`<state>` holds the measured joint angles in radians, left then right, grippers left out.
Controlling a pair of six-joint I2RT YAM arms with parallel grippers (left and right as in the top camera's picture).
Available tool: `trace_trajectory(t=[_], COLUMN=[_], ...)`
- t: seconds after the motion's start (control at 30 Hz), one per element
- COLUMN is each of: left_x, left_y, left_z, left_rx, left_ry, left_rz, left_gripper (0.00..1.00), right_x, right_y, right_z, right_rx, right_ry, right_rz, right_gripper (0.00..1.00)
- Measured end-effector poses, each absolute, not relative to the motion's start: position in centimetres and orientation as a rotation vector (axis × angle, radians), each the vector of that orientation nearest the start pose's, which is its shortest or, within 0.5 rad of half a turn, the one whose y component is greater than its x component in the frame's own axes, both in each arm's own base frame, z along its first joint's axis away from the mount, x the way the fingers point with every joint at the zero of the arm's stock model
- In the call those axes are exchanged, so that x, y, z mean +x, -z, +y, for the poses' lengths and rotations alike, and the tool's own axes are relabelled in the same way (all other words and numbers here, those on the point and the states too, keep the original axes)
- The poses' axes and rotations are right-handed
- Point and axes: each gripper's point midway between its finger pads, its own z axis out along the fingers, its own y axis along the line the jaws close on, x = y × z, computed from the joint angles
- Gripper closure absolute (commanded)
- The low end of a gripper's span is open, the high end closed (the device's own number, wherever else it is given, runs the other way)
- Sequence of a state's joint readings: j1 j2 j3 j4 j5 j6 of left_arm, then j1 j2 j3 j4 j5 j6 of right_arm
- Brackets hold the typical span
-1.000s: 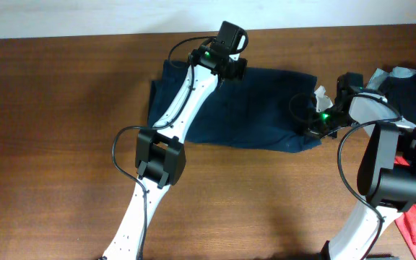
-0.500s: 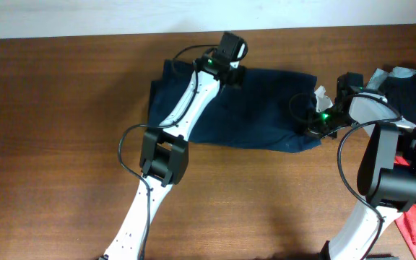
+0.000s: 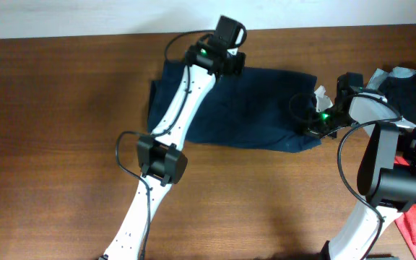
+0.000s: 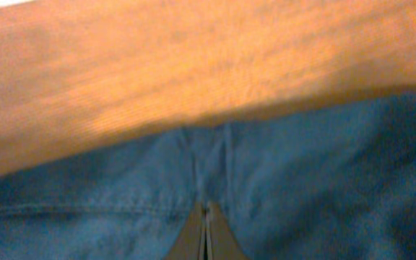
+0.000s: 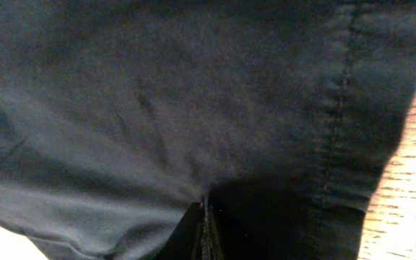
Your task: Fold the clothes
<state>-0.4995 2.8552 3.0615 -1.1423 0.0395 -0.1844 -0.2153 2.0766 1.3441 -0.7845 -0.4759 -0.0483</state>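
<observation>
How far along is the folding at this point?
Done: the navy shorts lie spread out on the table, and no fold shows yet. In hand: the left gripper is shut, empty, above the shorts, and the right gripper is shut on the end nearest its arm. Left: every fold.

Blurred view — closed jaws over the navy shorts [image 4: 316,180] (seam ahead), wooden table [image 4: 193,65] beyond.

The left arm [image 3: 183,101] and right arm [image 3: 371,107] share white tapered links, black blocky elbow joints [image 3: 162,157], thin black cables [image 3: 116,155] looping at nine o'clock of them, green wrist lights [image 3: 206,51] and dark grey fingers [image 4: 219,240].
</observation>
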Motion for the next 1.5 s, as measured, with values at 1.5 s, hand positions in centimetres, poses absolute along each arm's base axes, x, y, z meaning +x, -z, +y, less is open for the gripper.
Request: trace_trajectory(t=[1.5], left_x=[47.9], left_y=[-10.8], left_z=[-31.2], left_rx=[0.501], left_ry=[0.305], left_rz=[2.777], left_gripper=[1.00], right_x=[39.1], right_y=[0.0], right_z=[-0.2], right_rx=[0.261], right_ry=[-0.723], right_rz=[2.932], right_gripper=[0.82])
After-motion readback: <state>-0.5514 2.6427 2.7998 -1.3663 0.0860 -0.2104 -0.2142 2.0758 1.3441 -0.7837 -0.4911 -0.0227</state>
